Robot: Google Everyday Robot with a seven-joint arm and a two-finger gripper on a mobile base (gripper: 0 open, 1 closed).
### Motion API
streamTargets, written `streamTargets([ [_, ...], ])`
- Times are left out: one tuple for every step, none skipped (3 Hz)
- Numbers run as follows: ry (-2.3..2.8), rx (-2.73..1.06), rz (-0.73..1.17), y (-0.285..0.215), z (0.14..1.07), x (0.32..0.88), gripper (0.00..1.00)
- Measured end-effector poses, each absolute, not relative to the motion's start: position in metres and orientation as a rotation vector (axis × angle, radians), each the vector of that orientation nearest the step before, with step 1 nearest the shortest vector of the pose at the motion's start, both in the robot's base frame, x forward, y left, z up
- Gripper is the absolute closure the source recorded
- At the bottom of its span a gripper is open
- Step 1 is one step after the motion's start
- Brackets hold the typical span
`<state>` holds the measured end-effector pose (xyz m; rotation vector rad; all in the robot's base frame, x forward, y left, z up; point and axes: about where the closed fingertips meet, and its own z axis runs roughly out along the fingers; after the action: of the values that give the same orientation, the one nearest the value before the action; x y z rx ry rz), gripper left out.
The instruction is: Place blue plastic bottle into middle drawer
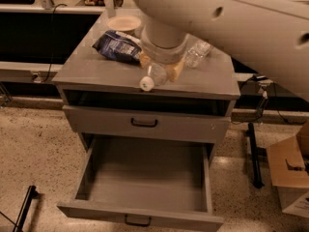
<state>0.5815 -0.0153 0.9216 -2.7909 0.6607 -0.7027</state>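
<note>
Gripper [161, 64] sits low over the counter [82, 69], tucked under the arm's thick pale wrist; it is closed on the bottle. The bottle [155, 75] is held above the counter, its white cap pointing at the front edge and close to it. Left of the gripper rests a crumpled blue bag [117, 46], and beyond that, farther back, a pale plate [124, 23]. Right of the gripper lies a small clear bottle [198, 53], apart from the larger one. Well below the gripper, under a closed drawer [145, 124] with a black handle, the open drawer [140, 216] stands pulled far out. A cardboard box [289, 173] sits on the floor to the far right.
</note>
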Motion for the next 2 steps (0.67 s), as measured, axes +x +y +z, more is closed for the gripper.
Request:
streamTargets([
  [0.656,-2.791,-0.706,-0.014,0.922,0.582,1.00],
  [0.678,-2.774,-0.677,-0.017,0.906,0.583,1.00],
])
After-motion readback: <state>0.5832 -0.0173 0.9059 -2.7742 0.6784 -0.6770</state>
